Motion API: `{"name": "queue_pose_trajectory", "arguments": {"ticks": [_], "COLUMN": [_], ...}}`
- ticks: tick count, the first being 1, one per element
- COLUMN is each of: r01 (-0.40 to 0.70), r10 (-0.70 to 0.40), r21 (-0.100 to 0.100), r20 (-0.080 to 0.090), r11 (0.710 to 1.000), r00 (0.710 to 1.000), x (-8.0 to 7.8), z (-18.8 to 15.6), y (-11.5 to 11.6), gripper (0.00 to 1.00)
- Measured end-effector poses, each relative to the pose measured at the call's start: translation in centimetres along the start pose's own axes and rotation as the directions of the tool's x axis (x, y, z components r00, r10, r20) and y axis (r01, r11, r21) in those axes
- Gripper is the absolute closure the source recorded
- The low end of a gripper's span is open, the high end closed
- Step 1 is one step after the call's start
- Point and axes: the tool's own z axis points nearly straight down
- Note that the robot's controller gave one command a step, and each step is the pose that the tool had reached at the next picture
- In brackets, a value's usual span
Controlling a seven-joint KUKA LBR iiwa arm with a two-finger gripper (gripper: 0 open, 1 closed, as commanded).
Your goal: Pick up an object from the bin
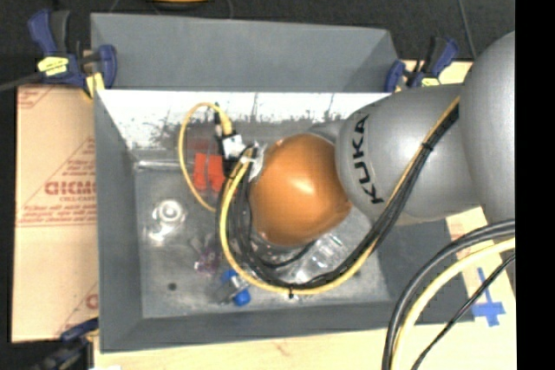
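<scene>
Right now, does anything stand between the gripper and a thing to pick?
I cannot tell: the orange cover hides what lies under it. Nearest beside it lie a blue piece and clear plastic.

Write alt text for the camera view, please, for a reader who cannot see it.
A grey KUKA arm with an orange wrist cover reaches from the right into a grey metal bin. Left of it lie a clear round object, a red item and a blue piece.
</scene>
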Motion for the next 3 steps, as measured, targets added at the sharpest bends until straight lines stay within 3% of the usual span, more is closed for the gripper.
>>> {"name": "queue_pose_trajectory", "arguments": {"ticks": [1, 2, 3], "r01": [0.003, 0.025, 0.020], "r10": [-0.003, -0.025, -0.020], "r21": [0.006, 0.011, 0.012], "r20": [0.000, -0.002, -0.002], "r11": [1.000, 1.000, 1.000], "r00": [1.000, 1.000, 1.000], "x": [0.0, 0.1, 0.5], "z": [-0.1, -9.6, -15.8], "y": [-0.2, 1.1, 0.7], "gripper": [1.00, 1.00, 1.00]}}
